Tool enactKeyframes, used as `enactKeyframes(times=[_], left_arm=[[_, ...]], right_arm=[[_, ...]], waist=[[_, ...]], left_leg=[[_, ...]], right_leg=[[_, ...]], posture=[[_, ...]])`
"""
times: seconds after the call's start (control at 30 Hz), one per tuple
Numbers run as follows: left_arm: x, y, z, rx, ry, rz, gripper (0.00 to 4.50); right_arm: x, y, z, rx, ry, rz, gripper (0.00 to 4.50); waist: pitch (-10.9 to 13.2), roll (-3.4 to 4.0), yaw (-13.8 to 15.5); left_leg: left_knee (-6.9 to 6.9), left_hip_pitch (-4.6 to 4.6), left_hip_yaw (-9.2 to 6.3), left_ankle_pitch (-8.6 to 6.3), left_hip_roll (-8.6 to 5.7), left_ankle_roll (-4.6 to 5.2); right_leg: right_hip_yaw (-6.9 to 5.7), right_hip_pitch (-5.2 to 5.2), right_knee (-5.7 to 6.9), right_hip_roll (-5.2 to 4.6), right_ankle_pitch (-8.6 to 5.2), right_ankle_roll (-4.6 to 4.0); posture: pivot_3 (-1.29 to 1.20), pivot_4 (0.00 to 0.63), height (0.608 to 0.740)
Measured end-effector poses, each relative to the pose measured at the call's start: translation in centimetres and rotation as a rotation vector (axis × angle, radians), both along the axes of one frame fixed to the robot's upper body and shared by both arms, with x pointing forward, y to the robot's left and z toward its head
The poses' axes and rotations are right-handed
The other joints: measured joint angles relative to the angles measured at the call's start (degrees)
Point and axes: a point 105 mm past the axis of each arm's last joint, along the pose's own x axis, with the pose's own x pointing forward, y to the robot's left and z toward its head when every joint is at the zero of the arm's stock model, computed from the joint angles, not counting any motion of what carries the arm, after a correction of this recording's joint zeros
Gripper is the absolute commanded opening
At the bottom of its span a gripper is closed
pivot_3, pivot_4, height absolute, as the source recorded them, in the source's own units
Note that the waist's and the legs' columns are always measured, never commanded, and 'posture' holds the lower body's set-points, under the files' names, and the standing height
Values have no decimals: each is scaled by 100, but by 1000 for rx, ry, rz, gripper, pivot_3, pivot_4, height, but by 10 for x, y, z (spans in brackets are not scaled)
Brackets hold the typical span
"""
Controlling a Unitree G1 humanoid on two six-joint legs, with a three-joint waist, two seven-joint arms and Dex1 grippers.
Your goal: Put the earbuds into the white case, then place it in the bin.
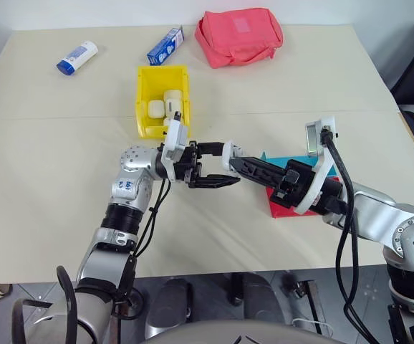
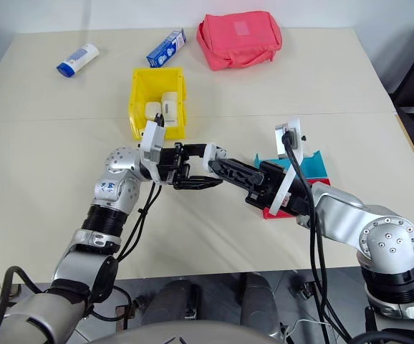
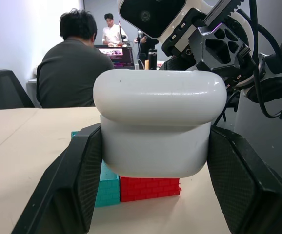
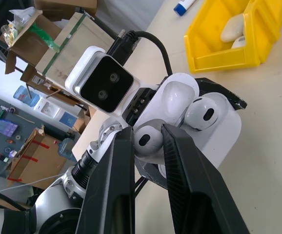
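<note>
White case clamped in left hand; right hand pinching earbud over it

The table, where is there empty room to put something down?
The table is bare along the robot's left side, from the yellow bin out to the edge, and in the far right corner past the red pouch. It is crowded around the bin and the blue and red trays, where both tools meet.
</note>
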Motion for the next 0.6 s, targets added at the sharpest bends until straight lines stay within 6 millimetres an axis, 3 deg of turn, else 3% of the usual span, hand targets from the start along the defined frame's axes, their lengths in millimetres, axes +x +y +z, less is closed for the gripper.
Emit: enactKeyframes(times=[0.6], left_arm=[[-1,-1,0,1,4,-14,2792]], right_arm=[[2,-4,2,-131,-152,125,460]], waist=[[0,0,-1]], left_leg=[[-1,-5,1,-2,4,1]], right_leg=[[-8,-2,-10,6,3,-2]], posture=[[0,150,740]])
